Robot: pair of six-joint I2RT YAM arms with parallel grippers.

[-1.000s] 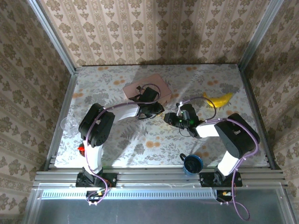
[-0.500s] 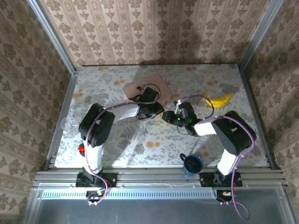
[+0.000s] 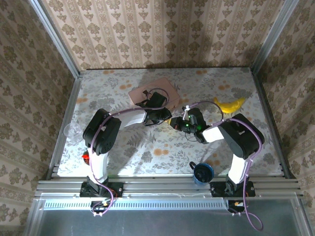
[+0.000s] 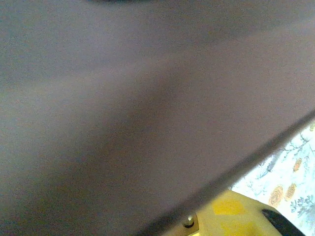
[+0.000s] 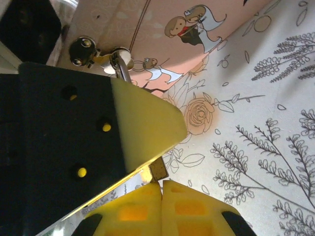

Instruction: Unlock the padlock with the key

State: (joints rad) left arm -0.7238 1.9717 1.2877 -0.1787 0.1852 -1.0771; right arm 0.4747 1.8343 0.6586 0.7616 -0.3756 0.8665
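The left arm reaches toward 1 o'clock, its left gripper [image 3: 165, 117] clamped on the padlock [image 5: 158, 169] at the pink box's [image 3: 150, 91] 5 o'clock edge. The right arm folds toward 11 o'clock. The right gripper [image 5: 161, 196], fingertips pressed together, sits just beside the padlock's brass end.

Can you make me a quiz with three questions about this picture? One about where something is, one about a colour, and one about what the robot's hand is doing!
1. Where is the blue mug?
A) at the near edge of the table
B) at the far edge
C) right in the middle

2. What colour is the box?
A) green
B) pink
C) blue

3. How are the fingertips of the right gripper?
A) wide apart
B) a little apart
C) pressed together

Answers:
1 A, the top view shows it at the front rim.
2 B, its pink side has a cartoon bride and groom.
3 C, the yellow tips meet with no gap.
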